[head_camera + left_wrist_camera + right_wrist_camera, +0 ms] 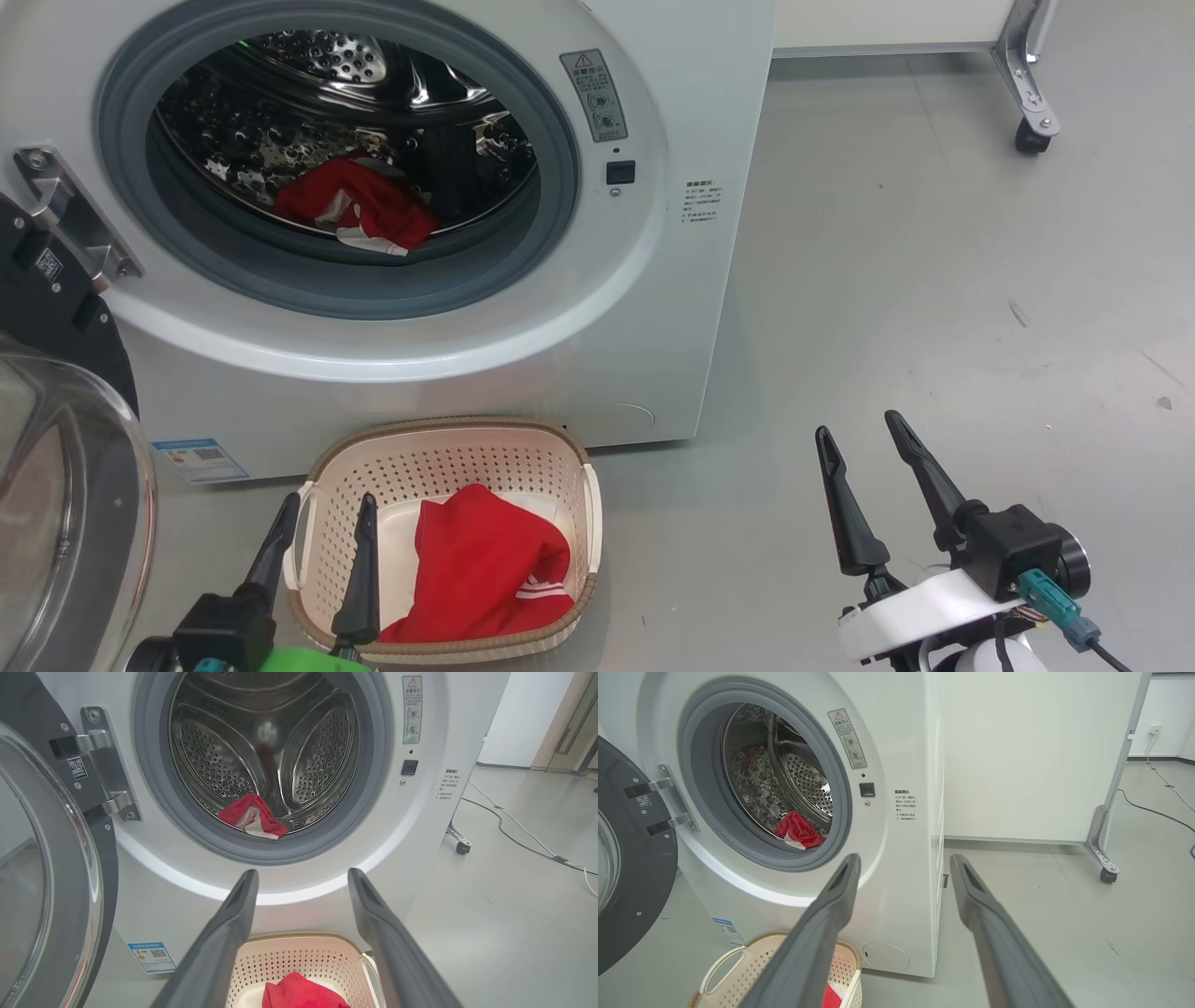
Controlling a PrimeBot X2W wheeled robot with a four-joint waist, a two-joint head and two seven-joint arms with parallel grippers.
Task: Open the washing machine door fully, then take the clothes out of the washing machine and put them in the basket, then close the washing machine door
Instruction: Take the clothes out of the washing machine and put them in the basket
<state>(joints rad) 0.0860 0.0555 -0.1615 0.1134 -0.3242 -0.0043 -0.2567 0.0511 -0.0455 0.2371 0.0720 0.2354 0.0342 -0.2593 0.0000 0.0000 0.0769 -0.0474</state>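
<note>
red soft fabric, white-trimmed: the clothes, two pieces counted. one crumpled red garment with a white panel lay at the front of the perforated steel drum, just behind the grey rubber gasket. one red garment with white stripes lay inside the small cream perforated plastic basket with a brown woven-look rim, which stood on the grey floor just before the big white front-loading washing machine.

we judged both pieces light, limp and unbreakable, apt to drape and to drag on the gasket lip. best hold: a pinch on a raised fold at the top of the heap, not on a loose edge.

one large round black-rimmed door with a clear glass bowl stood open at the left.

two grippers. the left gripper hung over the basket's near-left corner, fingers spread wide, nothing between them. the right gripper hung over bare floor, well right of the basket, likewise wide and empty.
</note>
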